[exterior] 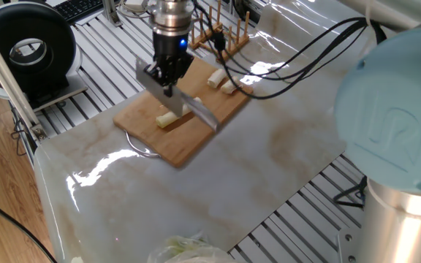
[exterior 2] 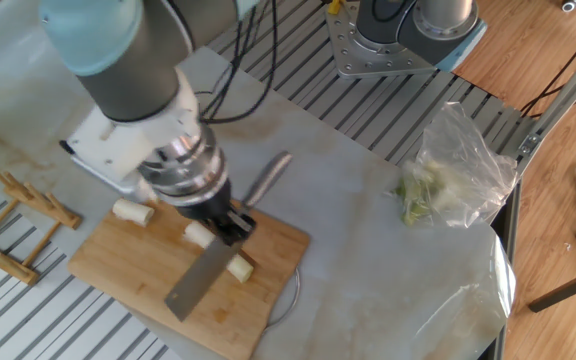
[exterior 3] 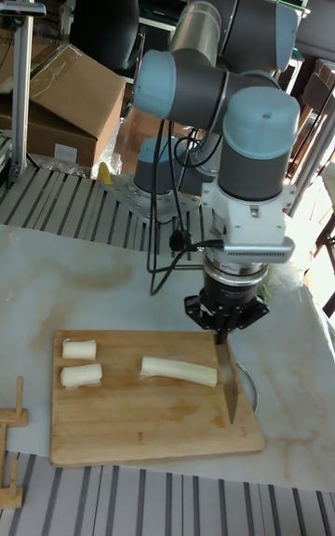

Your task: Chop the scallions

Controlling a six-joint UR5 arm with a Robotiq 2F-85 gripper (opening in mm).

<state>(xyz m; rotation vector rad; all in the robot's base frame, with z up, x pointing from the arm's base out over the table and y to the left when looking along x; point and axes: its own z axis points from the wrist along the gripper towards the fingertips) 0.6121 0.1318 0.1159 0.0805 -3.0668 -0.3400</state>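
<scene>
While the gripper (exterior 3: 223, 311) clenched the knife (exterior 3: 230, 386) at frame centre, its blade crossed the scallions (exterior 3: 177, 370) on the cutting board (exterior 3: 140, 424); two chunks (exterior 3: 80, 362) lay left.
</scene>
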